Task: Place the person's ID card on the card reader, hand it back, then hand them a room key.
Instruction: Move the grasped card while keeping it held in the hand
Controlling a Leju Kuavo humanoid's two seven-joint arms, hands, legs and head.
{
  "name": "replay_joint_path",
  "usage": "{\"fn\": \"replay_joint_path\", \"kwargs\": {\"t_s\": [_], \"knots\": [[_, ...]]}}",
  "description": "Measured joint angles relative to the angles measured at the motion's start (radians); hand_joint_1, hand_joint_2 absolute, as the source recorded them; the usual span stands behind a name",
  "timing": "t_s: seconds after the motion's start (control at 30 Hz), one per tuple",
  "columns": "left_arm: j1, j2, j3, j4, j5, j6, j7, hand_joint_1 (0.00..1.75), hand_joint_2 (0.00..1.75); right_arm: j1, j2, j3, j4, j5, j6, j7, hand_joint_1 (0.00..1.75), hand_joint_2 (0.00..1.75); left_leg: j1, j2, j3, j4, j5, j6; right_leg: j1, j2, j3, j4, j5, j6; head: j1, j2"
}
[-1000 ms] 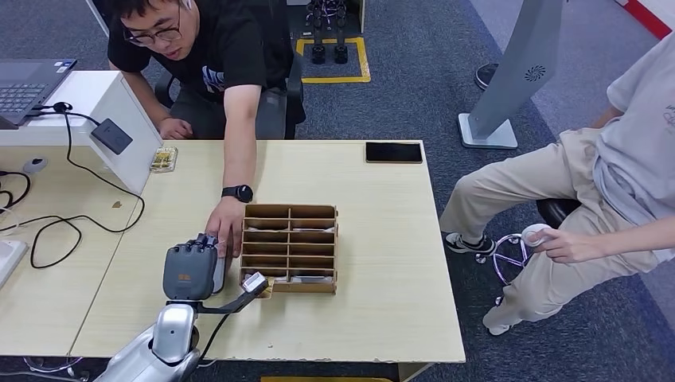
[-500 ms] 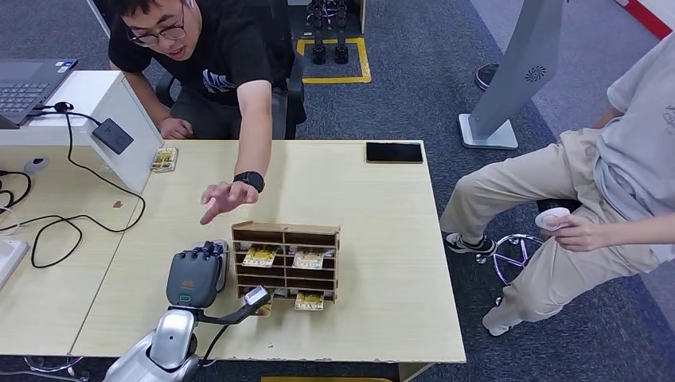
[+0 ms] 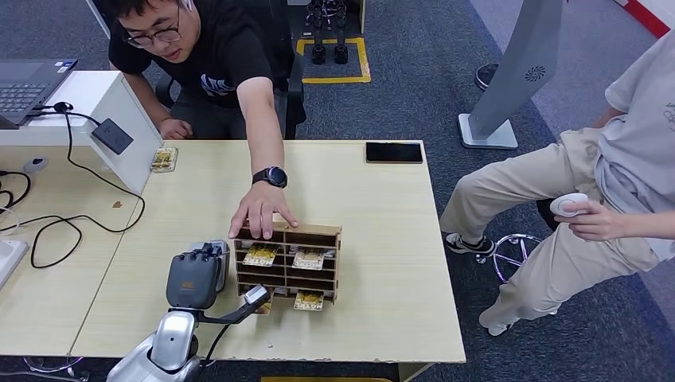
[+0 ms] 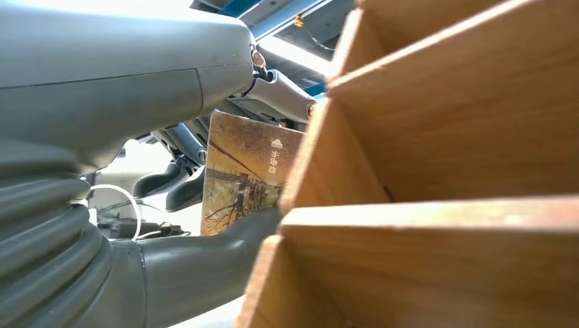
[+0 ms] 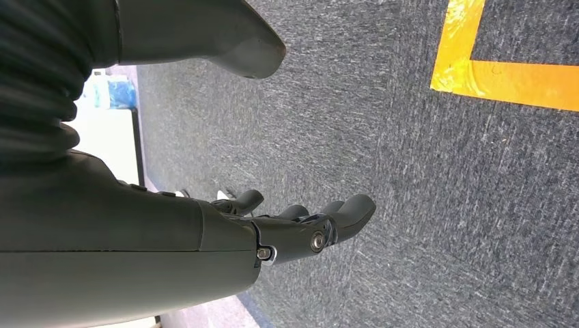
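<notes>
A wooden compartment rack (image 3: 306, 229) stands in the middle of the table with picture cards in its slots. The person across the table rests a hand (image 3: 259, 216) on its top edge. My left hand (image 3: 191, 280) lies on the table beside the rack's left end, its wrist camera's arm stretched toward the lowest slot. In the left wrist view a room key card (image 4: 246, 171) with a brown picture stands between my thumb and a finger, hard against the rack (image 4: 444, 102). My right hand (image 5: 293, 219) hangs over grey carpet, fingers loosely apart and holding nothing. The dark card reader (image 3: 111, 135) sits on the white stand at the far left.
A small stack of cards (image 3: 163, 159) lies by the stand. A black phone (image 3: 393, 152) lies at the table's far edge. A laptop (image 3: 28, 83) and black cables (image 3: 72, 223) occupy the left side. A second person sits at the right holding a white object (image 3: 569, 204).
The person lifted their hand from beside my left hand and set it on top of the rack. The rack now stands upright, its cards showing. My left hand barely moved.
</notes>
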Motion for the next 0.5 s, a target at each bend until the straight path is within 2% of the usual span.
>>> {"fn": "replay_joint_path", "kwargs": {"t_s": [0.5], "knots": [[0.000,-0.005,0.008,0.000,0.000,0.000,0.000,1.75,1.75,0.000,0.000,0.000,0.000,0.000,0.000,0.000,0.00,1.75,0.000,0.000,0.000,0.000,0.000,0.000,0.000,0.000,0.000,0.000,0.000,0.000,0.000,0.000]]}}
